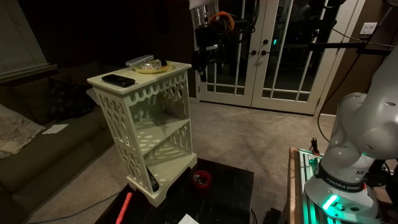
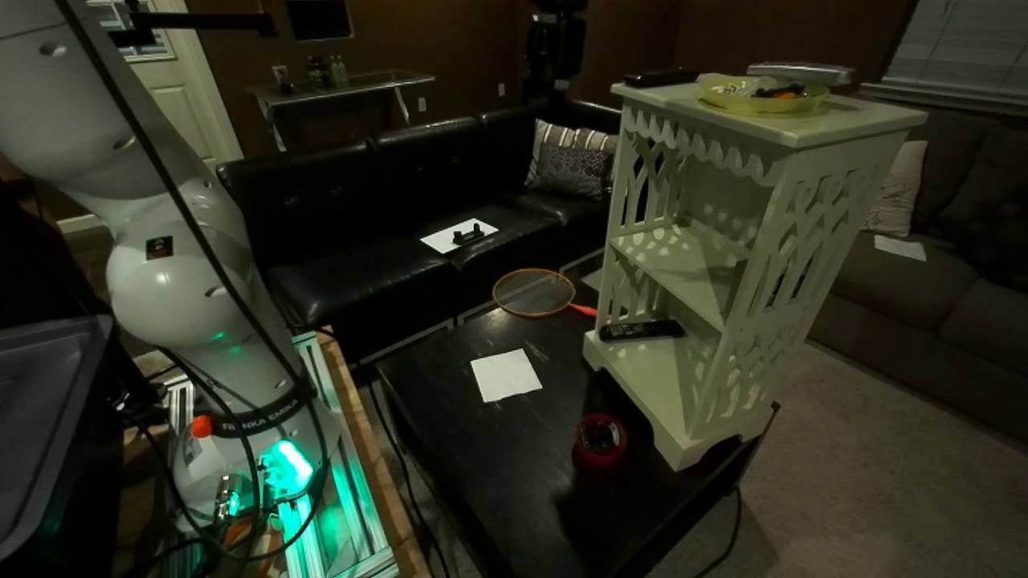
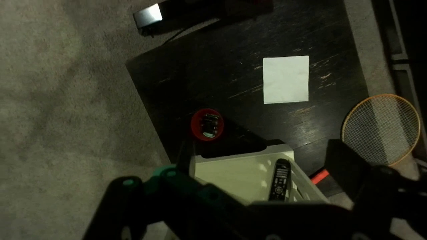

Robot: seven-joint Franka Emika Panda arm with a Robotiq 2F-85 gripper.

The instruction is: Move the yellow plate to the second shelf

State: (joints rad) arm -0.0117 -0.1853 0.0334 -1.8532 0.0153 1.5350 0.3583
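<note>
One plate (image 2: pixel 761 105), yellow, round, shallow, sat on the top board (image 2: pixel 871 116) of the rack (image 2: pixel 752 277), small items (image 2: pixel 781 91) in it. Rack was cream-white: three flat boards, latticed sides, scalloped trim, light-dappled second shelf (image 2: pixel 683 261). Claw (image 3: pixel 261 153) had two fingers (image 3: pixel 345 166) spread apart. One red cup (image 3: pixel 196 126) stood on the scuffed table (image 2: pixel 490 449).

The yellow plate (image 1: pixel 154 71) is a small, round, shallow thing in pale yellow, sitting flat and right way up on the top board (image 1: pixel 144 78) of the rack (image 2: pixel 755 325), over toward the far right in an exterior view. It's got a bunch of small stuff (image 1: pixel 151 64) in it: something whitish, something dark, a dab of orange, rest's too tiny to tell. The second shelf (image 2: pixel 683 261) is the rack's middle board, cream-white and flat, one tier below the plate, dappled with light and shadow in both exterior views.
</note>
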